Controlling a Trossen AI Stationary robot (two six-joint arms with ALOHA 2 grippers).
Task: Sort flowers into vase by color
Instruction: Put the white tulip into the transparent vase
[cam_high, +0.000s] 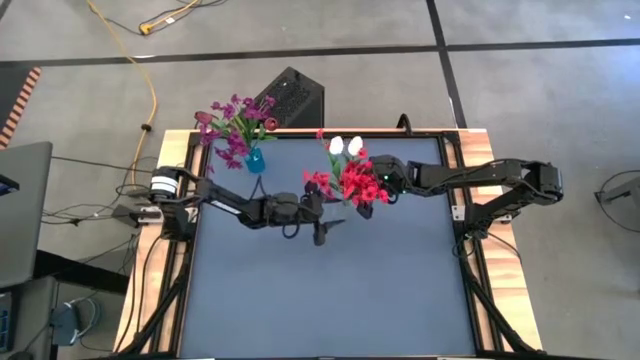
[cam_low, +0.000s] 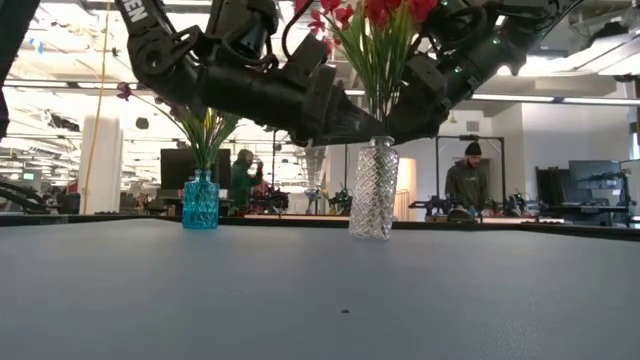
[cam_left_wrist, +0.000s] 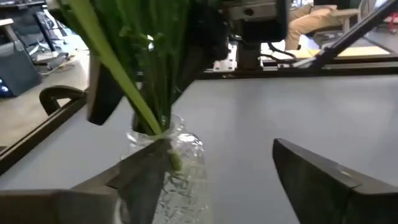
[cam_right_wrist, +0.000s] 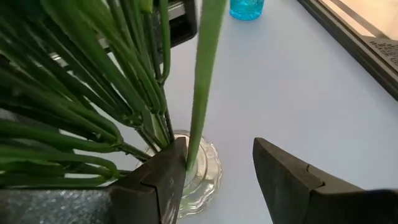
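A clear cut-glass vase (cam_low: 374, 190) stands at the table's far middle. It holds red flowers (cam_high: 352, 182) and white blooms (cam_high: 345, 146), their green stems (cam_left_wrist: 146, 93) going into its mouth. A small blue vase (cam_low: 200, 200) at the far left holds purple flowers (cam_high: 232, 125). My left gripper (cam_left_wrist: 221, 149) is open just above the clear vase, one finger (cam_left_wrist: 146, 177) beside the vase's mouth. My right gripper (cam_right_wrist: 219, 146) is open on the vase's other side, one finger (cam_right_wrist: 163, 177) next to a long green stem (cam_right_wrist: 205, 81). My left gripper has one finger close against the stems at the vase's mouth (cam_left_wrist: 166, 134); I cannot tell whether it touches them. My right gripper has one finger beside the long green stem where it enters the vase (cam_right_wrist: 193, 158); I cannot tell whether it touches it.
The grey tabletop (cam_high: 330, 290) stretches toward the near edge. Wooden rails (cam_high: 150, 250) and arm bases stand at both sides. People (cam_low: 470, 180) and desks show in the room beyond the far edge.
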